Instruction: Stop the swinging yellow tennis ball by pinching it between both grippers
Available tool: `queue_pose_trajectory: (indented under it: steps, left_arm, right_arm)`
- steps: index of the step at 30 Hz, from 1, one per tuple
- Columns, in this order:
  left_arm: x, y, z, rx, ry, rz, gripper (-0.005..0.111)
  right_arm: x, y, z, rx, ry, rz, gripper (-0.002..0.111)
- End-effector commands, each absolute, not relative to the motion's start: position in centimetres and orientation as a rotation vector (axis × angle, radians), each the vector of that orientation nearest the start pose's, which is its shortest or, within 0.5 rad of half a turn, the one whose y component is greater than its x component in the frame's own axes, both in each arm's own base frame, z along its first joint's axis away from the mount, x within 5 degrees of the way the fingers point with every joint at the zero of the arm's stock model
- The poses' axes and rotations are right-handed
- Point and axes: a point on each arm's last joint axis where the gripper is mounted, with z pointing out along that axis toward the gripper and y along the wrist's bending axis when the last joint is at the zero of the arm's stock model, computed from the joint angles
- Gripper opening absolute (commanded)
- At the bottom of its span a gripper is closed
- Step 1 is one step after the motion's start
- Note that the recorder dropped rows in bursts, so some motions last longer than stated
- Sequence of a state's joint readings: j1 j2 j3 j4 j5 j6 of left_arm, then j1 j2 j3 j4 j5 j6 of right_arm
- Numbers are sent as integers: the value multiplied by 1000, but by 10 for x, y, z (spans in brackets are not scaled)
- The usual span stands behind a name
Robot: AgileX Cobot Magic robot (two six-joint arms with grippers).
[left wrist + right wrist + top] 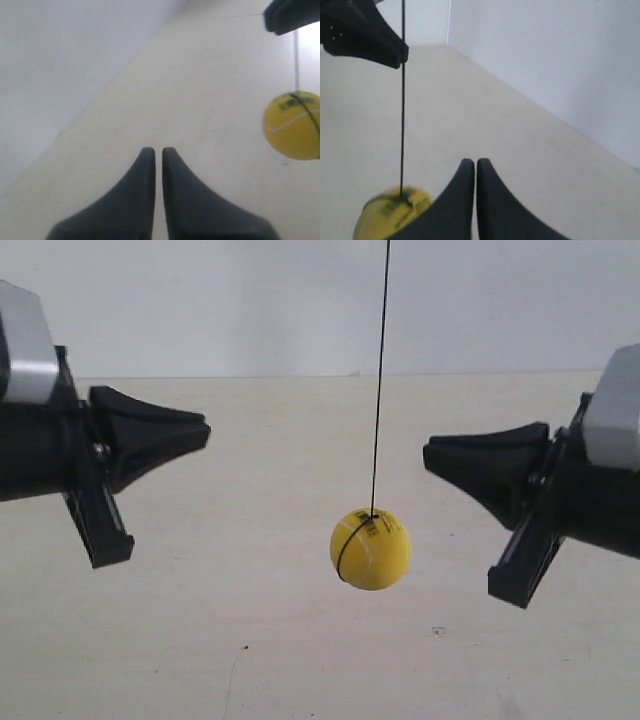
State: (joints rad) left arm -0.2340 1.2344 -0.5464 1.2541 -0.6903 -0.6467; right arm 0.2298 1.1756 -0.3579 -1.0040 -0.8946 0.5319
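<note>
The yellow tennis ball (370, 548) hangs on a thin dark string (380, 370) above the pale table, touching neither gripper. It is lower than both jaw tips. The gripper (205, 435) of the arm at the exterior view's left is far from it, while the gripper (428, 455) of the arm at the exterior view's right is close. My left gripper (155, 150) is shut on nothing, with the ball (292, 125) off to one side. My right gripper (470, 161) is likewise shut, and the ball (390, 215) is partly hidden behind its jaw.
A beige tabletop (250, 640) lies beneath, with a plain white wall (200, 300) behind. In each wrist view the opposite gripper shows as a black shape (292, 15) (365, 35) beyond the string.
</note>
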Motion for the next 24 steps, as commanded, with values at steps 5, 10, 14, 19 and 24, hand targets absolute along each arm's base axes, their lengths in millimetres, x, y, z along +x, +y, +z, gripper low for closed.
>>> queue_pose_trajectory:
  steps: [5, 10, 14, 19, 24]
  left_arm:
    - [164, -78, 316, 715, 1454, -322, 5]
    - [124, -65, 346, 598, 1325, -332, 5]
    - [96, -56, 361, 539, 1227, -329, 5]
    - [63, -48, 374, 524, 1090, -309, 5]
    - [37, -43, 380, 519, 985, -297, 5]
  right_arm:
    - [138, 92, 293, -847, 1179, 514, 0]
    - [106, 85, 318, -812, 1028, 495, 0]
    - [83, 76, 333, -745, 952, 487, 0]
    - [55, 67, 346, -689, 832, 476, 0]
    - [32, 62, 353, -685, 723, 450, 0]
